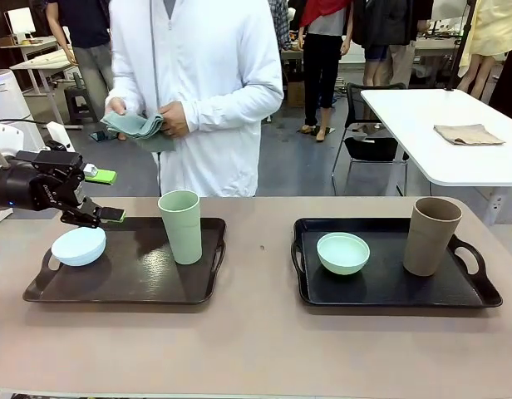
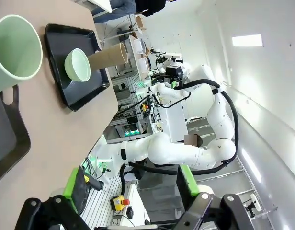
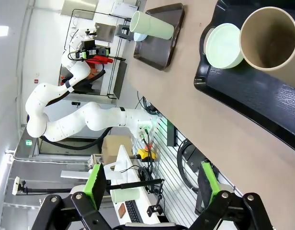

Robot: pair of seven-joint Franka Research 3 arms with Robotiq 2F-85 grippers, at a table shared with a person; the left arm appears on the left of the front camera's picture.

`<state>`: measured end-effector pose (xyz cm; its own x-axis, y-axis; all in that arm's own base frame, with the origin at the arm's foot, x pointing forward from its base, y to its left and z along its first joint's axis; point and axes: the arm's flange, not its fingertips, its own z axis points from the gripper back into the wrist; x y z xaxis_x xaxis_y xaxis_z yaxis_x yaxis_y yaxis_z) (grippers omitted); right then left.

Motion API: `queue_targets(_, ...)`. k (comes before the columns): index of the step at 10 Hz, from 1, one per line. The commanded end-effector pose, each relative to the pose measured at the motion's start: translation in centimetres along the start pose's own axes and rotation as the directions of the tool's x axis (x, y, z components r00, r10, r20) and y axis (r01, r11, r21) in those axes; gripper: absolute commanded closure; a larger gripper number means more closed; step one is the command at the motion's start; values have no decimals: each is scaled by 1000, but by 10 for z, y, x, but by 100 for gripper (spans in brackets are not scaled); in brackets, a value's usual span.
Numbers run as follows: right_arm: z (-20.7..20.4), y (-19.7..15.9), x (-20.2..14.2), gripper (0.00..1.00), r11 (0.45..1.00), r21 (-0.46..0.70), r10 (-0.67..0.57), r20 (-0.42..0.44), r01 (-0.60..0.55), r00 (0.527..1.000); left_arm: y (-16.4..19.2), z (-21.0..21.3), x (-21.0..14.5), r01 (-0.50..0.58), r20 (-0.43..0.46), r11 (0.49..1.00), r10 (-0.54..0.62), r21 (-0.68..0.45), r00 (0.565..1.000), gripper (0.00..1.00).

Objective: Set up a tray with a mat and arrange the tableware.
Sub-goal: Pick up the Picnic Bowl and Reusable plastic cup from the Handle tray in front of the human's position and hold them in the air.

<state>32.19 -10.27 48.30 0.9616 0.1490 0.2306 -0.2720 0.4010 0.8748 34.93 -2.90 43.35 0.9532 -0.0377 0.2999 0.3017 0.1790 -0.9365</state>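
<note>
Left tray [image 1: 131,274], far-left on the table [image 1: 256,341]: blue bowl [image 1: 78,246] at its left end, green tumbler [image 1: 181,226] upright toward its right end. Right tray [image 1: 381,287]: mint bowl [image 1: 343,253] on the left, tan tumbler [image 1: 432,236] upright on the right. Both trays are bare inside, with no mat under the tableware.

Left gripper [image 1: 106,195] hangs over the far-left corner of the left tray, well above and beside the blue bowl. Its fingers are spread wide and nothing is between them. Right gripper [image 3: 152,187] is fully open too, empty, and well back from the right tray.

The person at the far side holds a folded grey-green cloth [image 1: 133,125] in both hands, likely the mat.

Step, by my read: early, mat not yet laid, so the tableware needs to come off a tray first. The left gripper isn't yet lined up for the blue bowl.

Next move calls for lowering so one finger goes inside the bowl rim and one outside. Then pinch, lift clear and set it on the table, keeping off the green tumbler.
</note>
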Motion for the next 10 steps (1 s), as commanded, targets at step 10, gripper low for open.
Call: queue_targets(10,1,0,2,0,1000,19,19,5,-19,1000,1,-1,-1,24,14,999,-24,-22,1000,0)
